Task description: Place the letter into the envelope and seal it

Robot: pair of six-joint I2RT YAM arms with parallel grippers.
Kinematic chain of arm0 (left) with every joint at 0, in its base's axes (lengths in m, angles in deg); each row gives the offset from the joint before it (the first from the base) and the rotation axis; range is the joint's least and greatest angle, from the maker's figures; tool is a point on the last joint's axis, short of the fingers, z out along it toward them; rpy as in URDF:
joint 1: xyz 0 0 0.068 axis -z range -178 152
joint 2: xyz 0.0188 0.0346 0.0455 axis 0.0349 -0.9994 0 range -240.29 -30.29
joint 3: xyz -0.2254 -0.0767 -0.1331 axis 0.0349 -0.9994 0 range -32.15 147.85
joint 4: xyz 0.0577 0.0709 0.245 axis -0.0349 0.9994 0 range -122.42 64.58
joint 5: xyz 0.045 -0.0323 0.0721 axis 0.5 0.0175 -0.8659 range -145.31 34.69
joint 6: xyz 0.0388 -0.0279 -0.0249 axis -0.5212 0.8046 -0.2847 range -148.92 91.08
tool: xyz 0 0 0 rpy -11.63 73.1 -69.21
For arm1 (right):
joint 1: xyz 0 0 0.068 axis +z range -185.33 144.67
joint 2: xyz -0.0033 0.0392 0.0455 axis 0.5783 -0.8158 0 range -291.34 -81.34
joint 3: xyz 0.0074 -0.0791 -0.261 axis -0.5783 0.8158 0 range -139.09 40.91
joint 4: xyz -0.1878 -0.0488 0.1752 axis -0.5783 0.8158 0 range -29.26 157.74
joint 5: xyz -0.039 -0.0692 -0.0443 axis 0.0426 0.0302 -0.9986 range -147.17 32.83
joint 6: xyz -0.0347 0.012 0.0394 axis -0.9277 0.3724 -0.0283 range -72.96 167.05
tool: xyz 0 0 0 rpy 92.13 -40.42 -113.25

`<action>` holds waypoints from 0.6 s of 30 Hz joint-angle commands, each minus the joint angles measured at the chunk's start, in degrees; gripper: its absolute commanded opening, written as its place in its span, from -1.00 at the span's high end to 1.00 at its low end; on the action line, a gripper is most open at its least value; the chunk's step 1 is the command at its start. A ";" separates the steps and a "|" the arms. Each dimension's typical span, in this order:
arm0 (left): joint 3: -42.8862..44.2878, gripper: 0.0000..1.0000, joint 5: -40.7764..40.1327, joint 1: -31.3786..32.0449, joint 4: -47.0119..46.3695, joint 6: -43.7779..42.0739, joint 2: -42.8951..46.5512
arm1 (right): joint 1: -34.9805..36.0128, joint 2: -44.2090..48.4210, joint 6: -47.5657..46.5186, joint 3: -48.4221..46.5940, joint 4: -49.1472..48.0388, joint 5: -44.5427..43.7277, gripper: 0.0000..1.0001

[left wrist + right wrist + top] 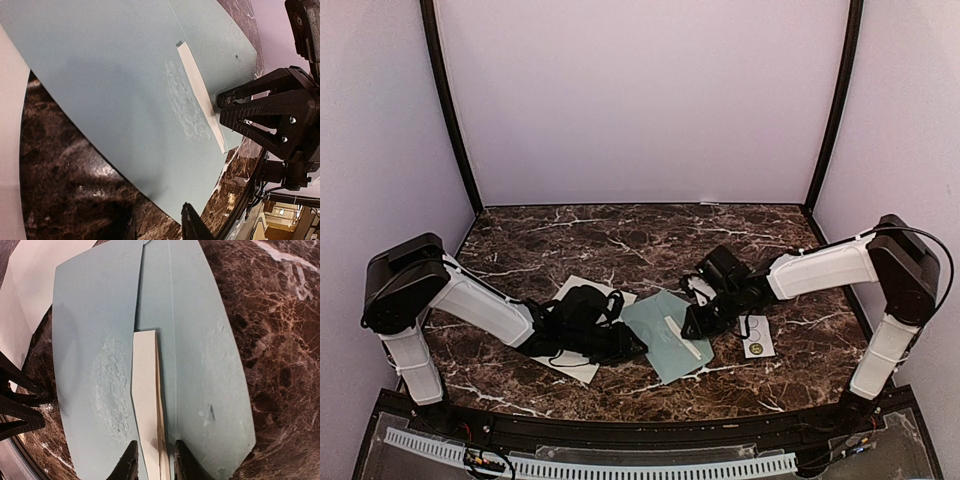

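Note:
The pale blue-green envelope lies flat on the marble between my two grippers; it also shows in the left wrist view and in the right wrist view. A narrow white strip lies along it. The off-white letter lies to its left, partly under my left arm, and its edge shows in both wrist views. My right gripper is low over the envelope's right part, narrowly open, with the strip between its fingers. My left gripper is open and empty at the envelope's left edge.
A small white strip with three circles lies on the marble just right of the right gripper. The left gripper is very close to the right one. Pale walls stand behind and at both sides.

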 commanded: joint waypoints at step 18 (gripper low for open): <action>0.49 0.40 0.43 0.29 0.89 0.22 -1.20 | 0.68 -2.55 -0.72 -0.70 -2.11 5.17 0.56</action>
